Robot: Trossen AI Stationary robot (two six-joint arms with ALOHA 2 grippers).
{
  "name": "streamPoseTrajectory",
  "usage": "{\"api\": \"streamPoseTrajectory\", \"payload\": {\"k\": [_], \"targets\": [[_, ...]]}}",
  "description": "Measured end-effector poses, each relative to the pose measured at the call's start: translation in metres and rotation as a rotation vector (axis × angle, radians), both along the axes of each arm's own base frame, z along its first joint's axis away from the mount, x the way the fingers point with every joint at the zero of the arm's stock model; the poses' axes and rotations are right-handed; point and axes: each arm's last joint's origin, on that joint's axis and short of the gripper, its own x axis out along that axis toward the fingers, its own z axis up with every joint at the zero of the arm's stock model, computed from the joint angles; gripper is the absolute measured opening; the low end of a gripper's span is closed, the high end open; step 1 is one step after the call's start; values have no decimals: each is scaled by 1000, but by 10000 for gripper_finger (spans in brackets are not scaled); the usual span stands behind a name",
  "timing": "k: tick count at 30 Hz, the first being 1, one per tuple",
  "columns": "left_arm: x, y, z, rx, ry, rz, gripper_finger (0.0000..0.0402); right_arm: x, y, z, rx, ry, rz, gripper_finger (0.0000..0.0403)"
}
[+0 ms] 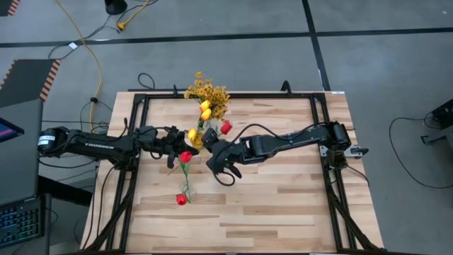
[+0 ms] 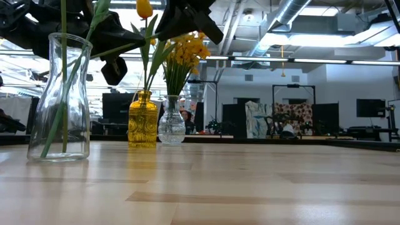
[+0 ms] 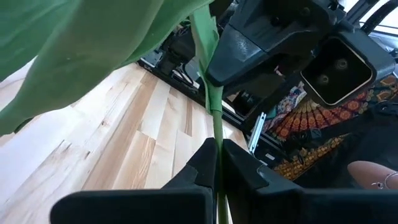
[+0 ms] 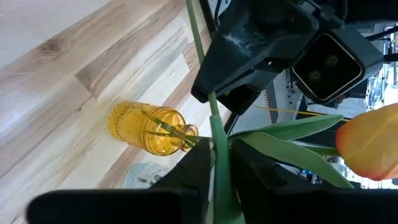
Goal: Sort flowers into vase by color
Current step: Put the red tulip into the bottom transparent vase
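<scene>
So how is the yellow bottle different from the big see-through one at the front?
The yellow vase is amber glass with a bumpy pattern; the tall clear vase is plain and colourless. The yellow vase looks shorter and stands farther back; the clear vase is nearest the low camera. The yellow vase holds a yellow-orange tulip; the clear vase shows only green stems. Both stand upright on the wooden table.

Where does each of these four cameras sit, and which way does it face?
High view: above the table, looking straight down; both arms show.
Low view: at tabletop height, looking level past the yellow vase; arms overhead.
Left wrist view: on the left arm, past the left end effector, shut on a green stem.
Right wrist view: on the right arm, past the right end effector, toward the tabletop.
Shared: low and right wrist views both show the yellow vase.
</scene>
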Motion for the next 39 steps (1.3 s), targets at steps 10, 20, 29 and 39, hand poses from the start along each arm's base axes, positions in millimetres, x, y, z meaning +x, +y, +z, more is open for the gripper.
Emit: {"api": "streamPoseTrajectory", "payload": {"k": [10,20,29,39], "targets": [[0,-1,0,47,-9,-24,0,-3,15,0,61,-64,-101,171],[-6,-3,8,46,-53,-88,0,-14,29,-4,-21,-61,-267,167],[-26,-6,13,34,-3,-88,0,-26,22,-5,41,-21,-354,167],[-54,-12,14,-37,75,-162,0,-65,8,25,173,-41,-519,166]]}}
